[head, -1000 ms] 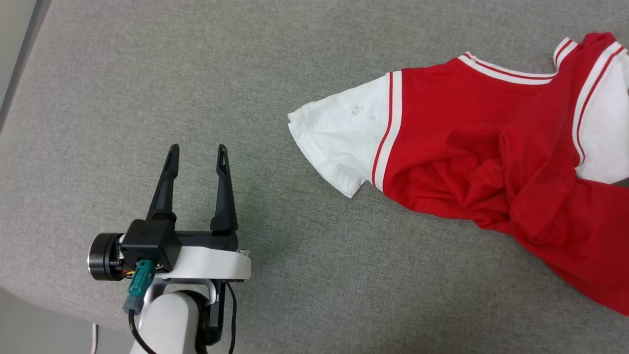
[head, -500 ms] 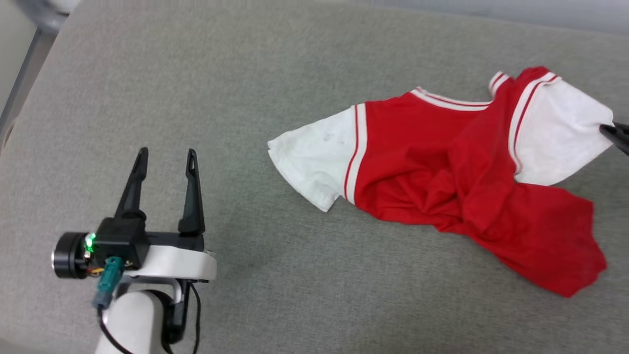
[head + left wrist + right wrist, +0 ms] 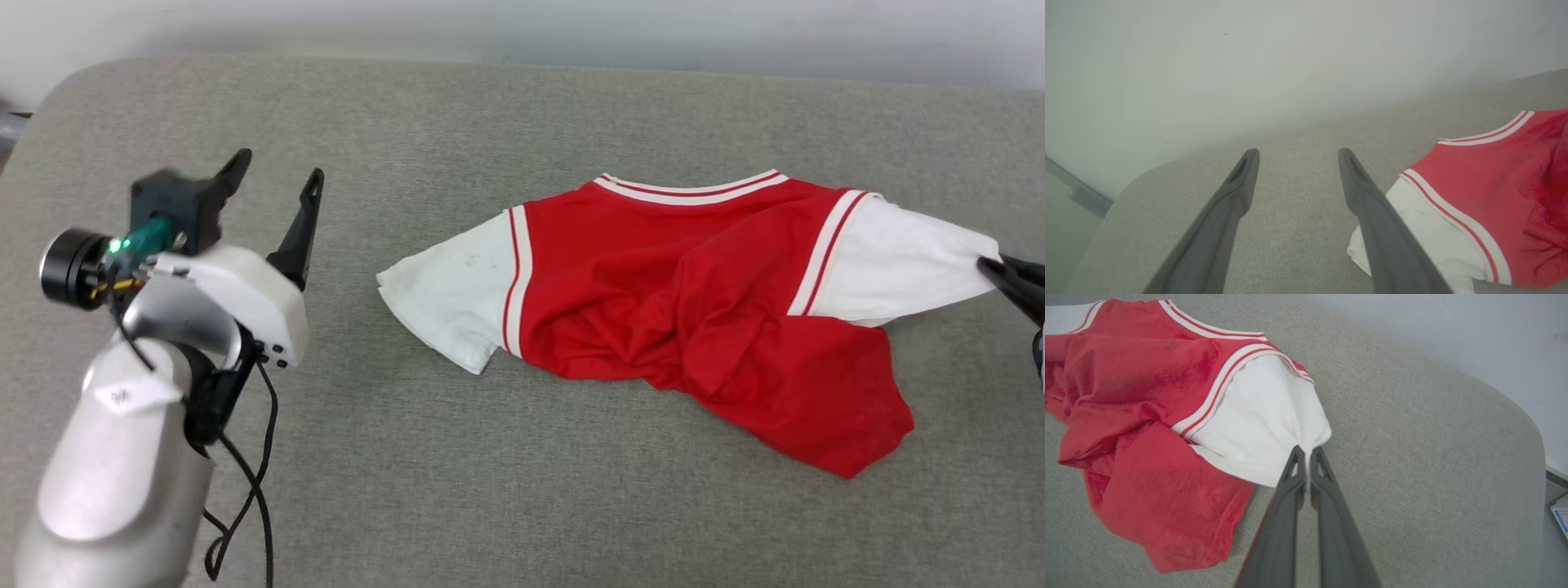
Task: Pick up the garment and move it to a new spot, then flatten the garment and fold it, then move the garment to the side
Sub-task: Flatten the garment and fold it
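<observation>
The garment (image 3: pixel 669 302) is a red T-shirt with white sleeves and striped trim, lying rumpled on the grey table (image 3: pixel 490 490), its lower body bunched and twisted. My right gripper (image 3: pixel 989 269) at the right edge is shut on the cuff of one white sleeve (image 3: pixel 1265 416), which is pulled taut toward it; the right wrist view shows the right gripper (image 3: pixel 1305 451) pinching the cloth. My left gripper (image 3: pixel 277 175) hovers open to the left of the other white sleeve (image 3: pixel 445 294), apart from it. In the left wrist view the left gripper (image 3: pixel 1296 153) holds nothing, and the garment (image 3: pixel 1474 196) lies to its right.
A pale wall (image 3: pixel 522 28) runs behind the table's far edge. The table's rounded corners show at far left (image 3: pixel 1131 192) and far right (image 3: pixel 1527 428). Bare grey surface lies in front of and to the left of the shirt.
The head camera has tilted up, shifting the whole picture. My right gripper has shut on the sleeve cuff and drawn it taut to the right. My left arm has risen and angled toward the shirt.
</observation>
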{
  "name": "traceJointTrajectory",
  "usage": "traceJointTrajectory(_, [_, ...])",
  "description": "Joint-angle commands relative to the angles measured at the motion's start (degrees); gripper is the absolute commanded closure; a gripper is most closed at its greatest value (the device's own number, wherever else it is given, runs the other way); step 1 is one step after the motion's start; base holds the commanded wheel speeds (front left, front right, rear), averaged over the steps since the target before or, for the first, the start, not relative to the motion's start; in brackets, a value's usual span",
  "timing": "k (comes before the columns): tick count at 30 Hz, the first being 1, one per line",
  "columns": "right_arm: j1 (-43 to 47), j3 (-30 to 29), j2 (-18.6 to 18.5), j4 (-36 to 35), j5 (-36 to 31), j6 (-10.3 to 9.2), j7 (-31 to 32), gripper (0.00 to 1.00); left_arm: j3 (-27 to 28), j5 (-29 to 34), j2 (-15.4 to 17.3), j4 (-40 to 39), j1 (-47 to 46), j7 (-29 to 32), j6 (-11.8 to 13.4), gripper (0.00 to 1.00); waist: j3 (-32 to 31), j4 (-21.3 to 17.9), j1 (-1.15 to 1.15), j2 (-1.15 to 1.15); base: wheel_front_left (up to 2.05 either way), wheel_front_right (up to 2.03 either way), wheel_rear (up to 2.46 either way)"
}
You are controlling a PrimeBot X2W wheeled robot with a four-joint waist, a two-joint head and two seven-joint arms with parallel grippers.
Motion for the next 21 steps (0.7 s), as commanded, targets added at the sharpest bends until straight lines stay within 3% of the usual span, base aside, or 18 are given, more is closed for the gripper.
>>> traceJointTrajectory(1, [1.64,-0.86,0.78,-0.57,-0.61,-0.04,-0.15,1.0,-2.89,-2.58,2.25,0.41,-1.97,4.86,-0.1,0.0,0.15,-0.91,0.0,0.0,0.0,0.0,0.0])
traceJointTrajectory(10, [4.79,-4.99,2.93,-3.32,-2.79,-0.04,0.94,1.0,-17.46,-19.2,13.81,1.13,-12.66,31.73,-0.13,0.0,2.68,-3.58,0.0,0.0,0.0,0.0,0.0])
traceJointTrajectory(15, [4.78,-6.18,3.94,-4.71,-3.91,-0.04,1.85,1.0,-22.52,-25.35,16.26,3.72,-16.75,40.49,-0.14,0.0,4.85,-5.03,0.0,0.0,0.0,0.0,0.0])
traceJointTrajectory(21, [3.44,-6.87,4.87,-5.95,-4.74,-0.04,2.48,1.0,-27.79,-29.3,17.24,7.05,-20.96,45.41,-0.14,0.0,7.63,-6.5,0.0,0.0,0.0,0.0,0.0])
